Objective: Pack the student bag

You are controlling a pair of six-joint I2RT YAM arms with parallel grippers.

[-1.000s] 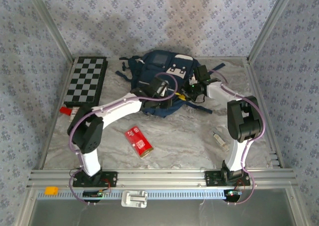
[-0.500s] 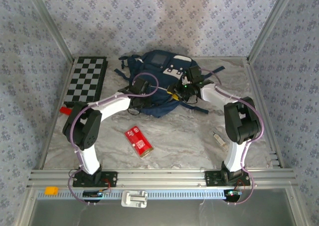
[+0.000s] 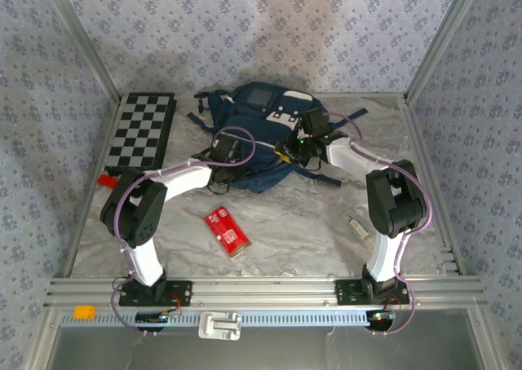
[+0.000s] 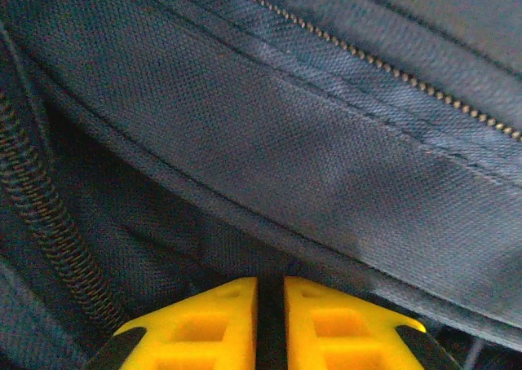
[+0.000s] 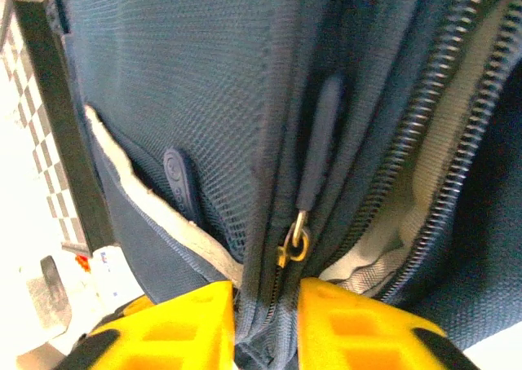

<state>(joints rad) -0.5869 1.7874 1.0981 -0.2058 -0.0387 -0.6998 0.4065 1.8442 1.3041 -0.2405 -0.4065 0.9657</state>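
Note:
The student bag (image 3: 263, 119), navy with white patches, lies at the back middle of the table. My left gripper (image 3: 225, 152) is at its front left edge. In the left wrist view the yellow fingers (image 4: 220, 321) stand almost together, with dark bag fabric (image 4: 285, 142) pinched in the narrow gap of the left gripper (image 4: 270, 292). My right gripper (image 3: 298, 147) is at the bag's right side. In the right wrist view the right gripper (image 5: 267, 305) is closing on a fold of the bag (image 5: 188, 85) along a zip, just below the brass zip slider (image 5: 295, 244). An open zip shows pale lining to the right.
A folded chessboard (image 3: 144, 130) lies at the back left, with a small red object (image 3: 107, 180) at its near end. A red packet (image 3: 227, 230) lies on the table in front of the bag. A small pale item (image 3: 358, 226) sits near the right arm.
My left gripper has slid left along the bag's front and closed down. My right gripper has moved left onto the bag and is closing on the zip seam.

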